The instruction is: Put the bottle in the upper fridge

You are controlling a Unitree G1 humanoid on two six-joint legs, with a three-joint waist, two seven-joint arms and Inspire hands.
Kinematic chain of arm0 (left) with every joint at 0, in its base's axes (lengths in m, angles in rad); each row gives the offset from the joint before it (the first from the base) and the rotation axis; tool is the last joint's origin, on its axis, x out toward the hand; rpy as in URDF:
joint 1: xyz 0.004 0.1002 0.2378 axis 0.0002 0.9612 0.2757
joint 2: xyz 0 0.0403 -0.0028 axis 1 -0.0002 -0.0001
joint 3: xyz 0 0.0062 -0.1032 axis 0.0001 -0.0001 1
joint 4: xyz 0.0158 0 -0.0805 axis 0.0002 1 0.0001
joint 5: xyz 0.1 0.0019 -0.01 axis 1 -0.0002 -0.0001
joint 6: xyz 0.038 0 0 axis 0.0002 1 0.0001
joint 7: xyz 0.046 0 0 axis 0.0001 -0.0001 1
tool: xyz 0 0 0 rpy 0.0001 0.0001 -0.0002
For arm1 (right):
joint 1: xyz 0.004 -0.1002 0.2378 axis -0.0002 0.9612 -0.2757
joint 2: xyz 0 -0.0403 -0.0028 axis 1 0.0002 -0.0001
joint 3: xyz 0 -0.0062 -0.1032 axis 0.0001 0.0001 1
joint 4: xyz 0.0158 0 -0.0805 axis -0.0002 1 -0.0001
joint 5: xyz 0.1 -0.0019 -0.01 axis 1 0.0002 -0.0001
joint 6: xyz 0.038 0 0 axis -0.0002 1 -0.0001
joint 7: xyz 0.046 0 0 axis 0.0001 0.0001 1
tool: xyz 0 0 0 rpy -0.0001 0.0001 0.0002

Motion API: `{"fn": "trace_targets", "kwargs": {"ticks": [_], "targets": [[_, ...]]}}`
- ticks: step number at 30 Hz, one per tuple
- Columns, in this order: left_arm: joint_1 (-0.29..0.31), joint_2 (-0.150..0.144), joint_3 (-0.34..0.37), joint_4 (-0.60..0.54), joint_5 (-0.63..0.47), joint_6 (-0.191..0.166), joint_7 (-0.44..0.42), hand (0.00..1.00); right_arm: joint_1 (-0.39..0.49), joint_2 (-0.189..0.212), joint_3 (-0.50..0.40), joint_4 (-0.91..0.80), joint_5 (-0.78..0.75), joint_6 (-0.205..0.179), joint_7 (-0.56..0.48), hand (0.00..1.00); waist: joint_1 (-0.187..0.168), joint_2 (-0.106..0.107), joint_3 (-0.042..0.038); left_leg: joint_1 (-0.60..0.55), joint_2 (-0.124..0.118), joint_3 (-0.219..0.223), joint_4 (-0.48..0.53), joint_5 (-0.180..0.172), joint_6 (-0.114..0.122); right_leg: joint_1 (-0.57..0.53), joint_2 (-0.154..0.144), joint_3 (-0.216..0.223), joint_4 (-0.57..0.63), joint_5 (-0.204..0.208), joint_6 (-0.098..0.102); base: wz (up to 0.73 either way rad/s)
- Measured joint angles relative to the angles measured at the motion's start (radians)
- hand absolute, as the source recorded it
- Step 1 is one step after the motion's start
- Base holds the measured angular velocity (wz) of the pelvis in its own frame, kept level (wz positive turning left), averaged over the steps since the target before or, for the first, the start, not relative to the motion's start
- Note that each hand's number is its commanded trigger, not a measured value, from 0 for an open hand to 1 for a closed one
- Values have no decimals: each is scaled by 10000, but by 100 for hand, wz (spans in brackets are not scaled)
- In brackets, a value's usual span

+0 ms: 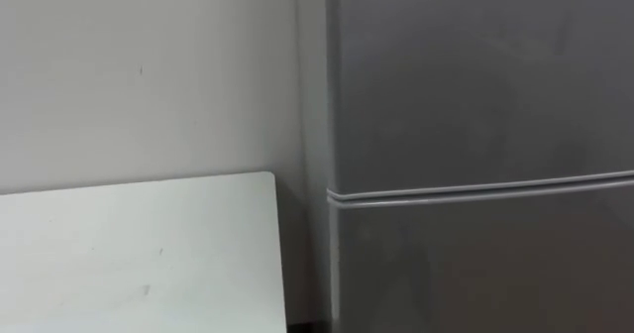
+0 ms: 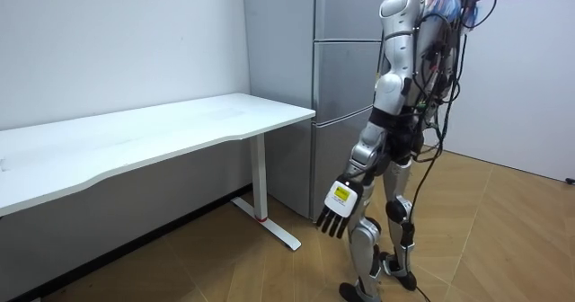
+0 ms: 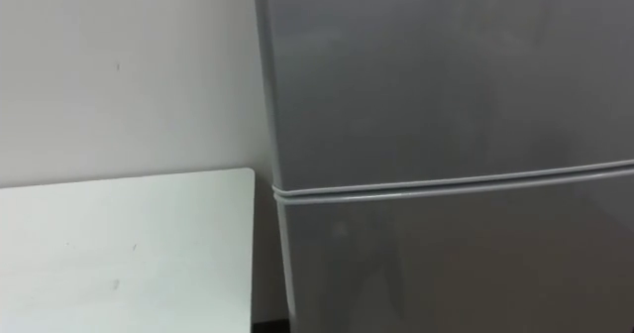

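Bottle first: you cannot tell from these views where the bottle is.

Working from your left in the eye views, you have a plain pale wall [image 1: 139,75]. Below it is the white table [image 1: 149,254]. The table's far right corner ends just beside the fridge [image 1: 475,36], with a narrow dark gap between the two. The grey fridge takes up the right side. Its upper door [image 1: 475,105] and lower door [image 1: 475,274] are both closed, and a light seam [image 1: 475,190] runs across between them.

In the room view you see the same order. The table stands along the wall on the room view's left, on a white leg [image 2: 260,176], and the fridge stands just past its end. The robot is further to the room view's right, upright on the wooden floor [image 2: 503,248]. It stands close in front of the fridge and faces its doors, with its back partly towards that camera.

Its left arm hangs straight down at its side. The left hand [image 2: 340,208] is low beside the leg and apart from the table. The fingers are straight, a little spread and pointing at the floor, and you can see that they hold nothing.
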Motion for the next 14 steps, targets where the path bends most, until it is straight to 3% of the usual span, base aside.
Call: {"fn": "trace_targets", "kwargs": {"ticks": [14], "targets": [[-14,-48,-68,364,885,257,-1,0,-22,10,278,43,-12,3,-82,0,119,-50,-2,20,1,-44,22,0,0,78,-4,-114,-23,-1,1,2]]}}
